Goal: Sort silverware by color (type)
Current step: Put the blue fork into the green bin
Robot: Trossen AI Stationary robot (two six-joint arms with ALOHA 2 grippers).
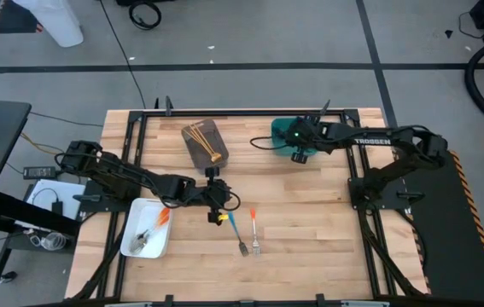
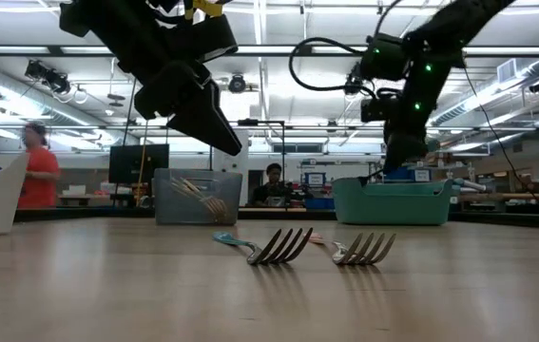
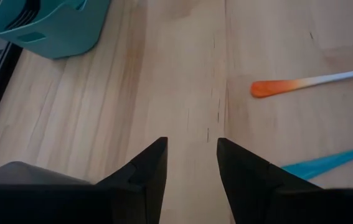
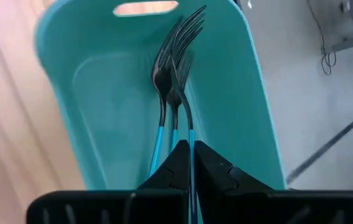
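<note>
Two forks lie flat on the wood near the table's middle: a blue-handled fork and an orange-handled fork. My left gripper hovers open over bare wood just left of them, nothing between its fingers. My right gripper is over the teal tray at the far right, shut on a blue-handled fork with a dark head. Two other blue-handled forks lie in that tray. The grey tray holds gold forks. The white tray holds orange-handled forks. My right gripper pinches the fork's blue handle between its two fingers. The fingers slant down from above and lie along the fork, whose tines point away toward the tray's end with the grip hole. Whether the fork's head rests on the tray I cannot tell.
In the low view the two loose forks lie with tines toward the near edge, bare wood around them. A dark frame rail runs along the table's far edge. People stand in the room beyond the table.
</note>
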